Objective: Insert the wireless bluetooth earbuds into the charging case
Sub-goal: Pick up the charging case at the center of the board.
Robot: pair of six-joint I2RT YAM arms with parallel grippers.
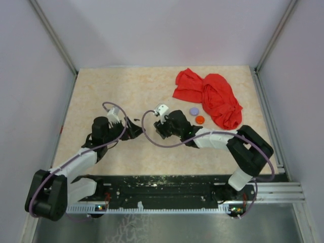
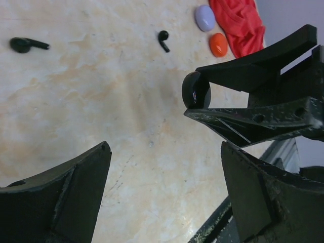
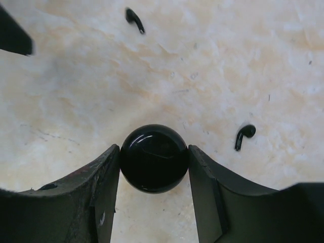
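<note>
The charging case (image 3: 154, 158), a round glossy black puck, is clamped edge-on between the fingers of my right gripper (image 3: 154, 150), low over the table. It also shows in the left wrist view (image 2: 194, 90), held by the right gripper (image 2: 202, 91). Two small black earbuds lie loose on the table: one (image 3: 134, 19) far from the case and one (image 3: 244, 135) to its right. They also show in the left wrist view as the left earbud (image 2: 28, 44) and the middle earbud (image 2: 163, 40). My left gripper (image 2: 164, 177) is open and empty, just left of the right gripper (image 1: 159, 131).
A lavender disc (image 1: 194, 111) and a red disc (image 1: 199, 119) lie beside a crumpled red cloth (image 1: 210, 96) at the back right. The black rail (image 1: 167, 190) runs along the table's near edge. Frame posts stand at the back corners.
</note>
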